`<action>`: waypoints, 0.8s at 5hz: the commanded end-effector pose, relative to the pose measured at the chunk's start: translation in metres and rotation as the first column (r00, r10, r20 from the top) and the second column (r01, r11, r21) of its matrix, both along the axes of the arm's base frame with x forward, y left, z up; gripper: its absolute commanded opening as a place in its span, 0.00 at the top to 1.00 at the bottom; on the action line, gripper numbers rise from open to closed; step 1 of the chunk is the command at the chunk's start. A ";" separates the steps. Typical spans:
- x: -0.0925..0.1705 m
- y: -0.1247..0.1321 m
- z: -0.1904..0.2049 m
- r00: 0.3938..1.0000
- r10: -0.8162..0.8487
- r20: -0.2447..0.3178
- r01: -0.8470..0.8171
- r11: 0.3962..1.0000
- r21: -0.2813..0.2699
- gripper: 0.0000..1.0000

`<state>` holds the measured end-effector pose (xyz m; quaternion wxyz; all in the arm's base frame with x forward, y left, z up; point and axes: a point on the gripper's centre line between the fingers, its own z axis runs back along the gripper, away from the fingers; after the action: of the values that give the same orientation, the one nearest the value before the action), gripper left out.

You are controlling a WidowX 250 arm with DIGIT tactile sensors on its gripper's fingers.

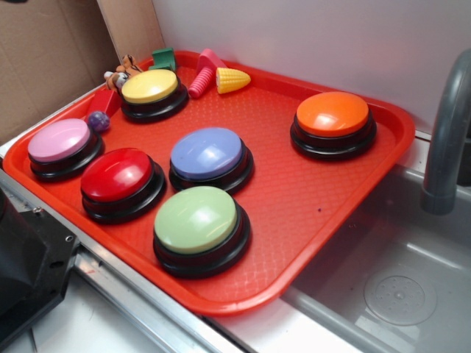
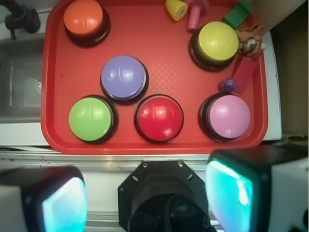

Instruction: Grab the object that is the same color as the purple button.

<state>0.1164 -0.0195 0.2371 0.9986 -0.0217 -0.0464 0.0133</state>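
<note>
My pincer [image 2: 145, 203] hangs high over the near rim of the red tray [image 1: 338, 184], its two pads spread wide apart and holding nothing; one glowing pad [image 2: 229, 188] sits at the right of the wrist view, the other at the left.

The tray lies on a white counter, with a sink basin [image 1: 397, 287] and a grey faucet [image 1: 449, 125] on the right in the exterior view and a white wall behind. Bare tray floor lies between the orange button [image 1: 333, 115] and the rest.

In the tray the purple button [image 1: 210, 154] stands about the middle, the red button [image 1: 118, 176] and green button [image 1: 196, 220] nearer, the yellow button [image 1: 150, 88] far, the pink button [image 1: 59, 141] at the left end. The little purple ball [image 1: 98, 121] lies between the pink and yellow buttons, just beside the pink one and right next to a red block [image 1: 107, 101]. At the far edge are a green block [image 1: 163, 59], a pink screw-like toy [image 1: 204, 73], a yellow corn toy [image 1: 232, 79] and a small tiger figure [image 1: 121, 71].
</note>
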 end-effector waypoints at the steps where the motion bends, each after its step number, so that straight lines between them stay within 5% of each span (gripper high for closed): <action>1: 0.000 0.000 0.000 1.000 0.000 0.000 0.000 1.000 0.000 0.00; 4: 0.006 0.063 -0.048 0.979 0.202 0.037 -0.200 0.978 -0.054 0.00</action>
<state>0.1211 0.0428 0.1837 0.9897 -0.0438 -0.0624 0.1211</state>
